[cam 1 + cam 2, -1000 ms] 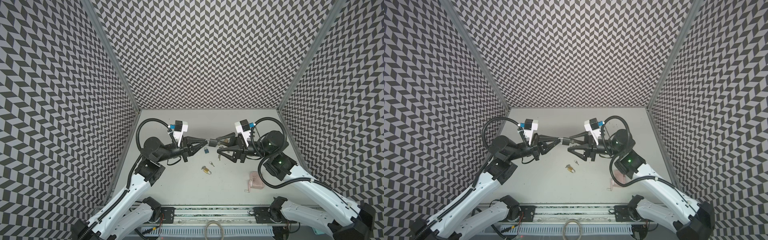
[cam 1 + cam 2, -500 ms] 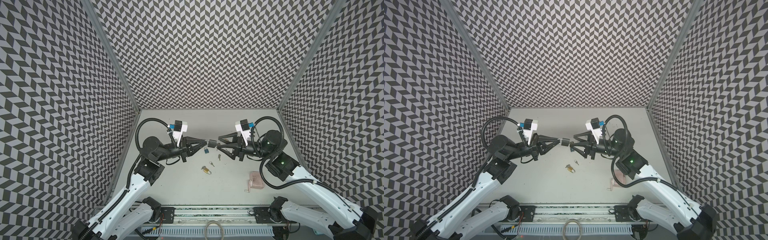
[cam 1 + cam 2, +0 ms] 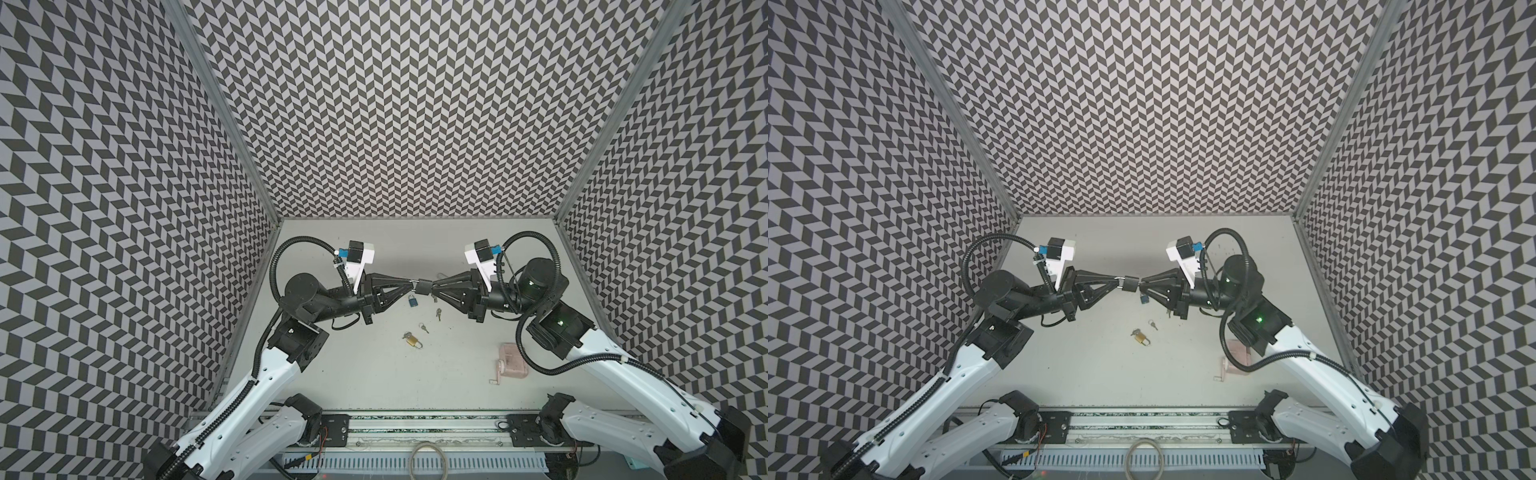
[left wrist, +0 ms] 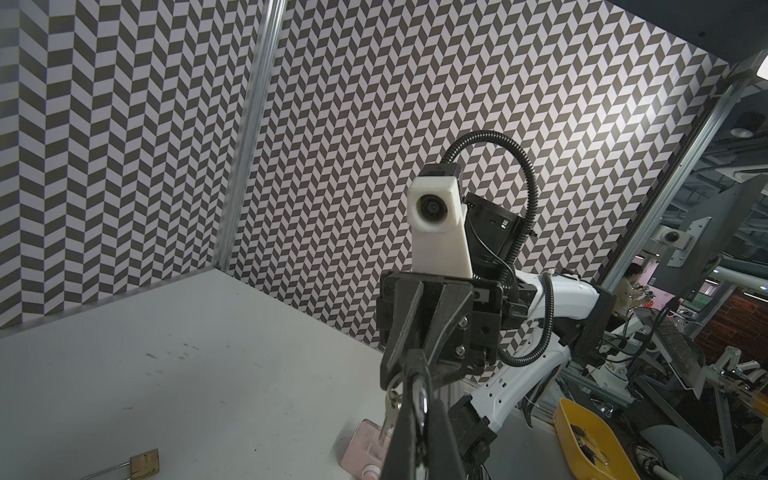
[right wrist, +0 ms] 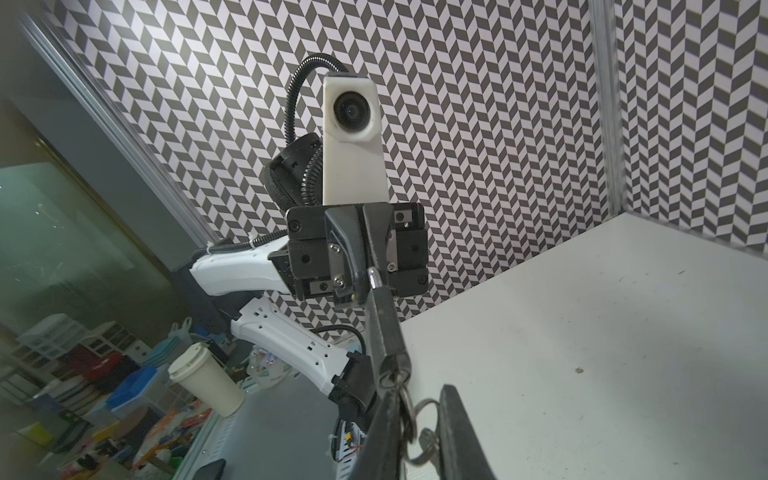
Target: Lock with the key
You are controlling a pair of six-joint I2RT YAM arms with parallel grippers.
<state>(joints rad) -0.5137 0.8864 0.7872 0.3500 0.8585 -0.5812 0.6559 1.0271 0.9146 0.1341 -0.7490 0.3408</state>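
The left end effector (image 3: 411,283) is clamped on the shackle of the black padlock (image 3: 424,286), which juts straight ahead of its tips, above the desk (image 3: 365,374). The key (image 5: 400,386) sits in the padlock's far end, pinched by the right end effector (image 3: 434,286).

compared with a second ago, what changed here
The right gripper went from open to closed on the key sticking out of the black padlock. The left gripper kept its grip on the padlock's shackle in mid-air. The blue padlock and brass padlock on the table did not move.
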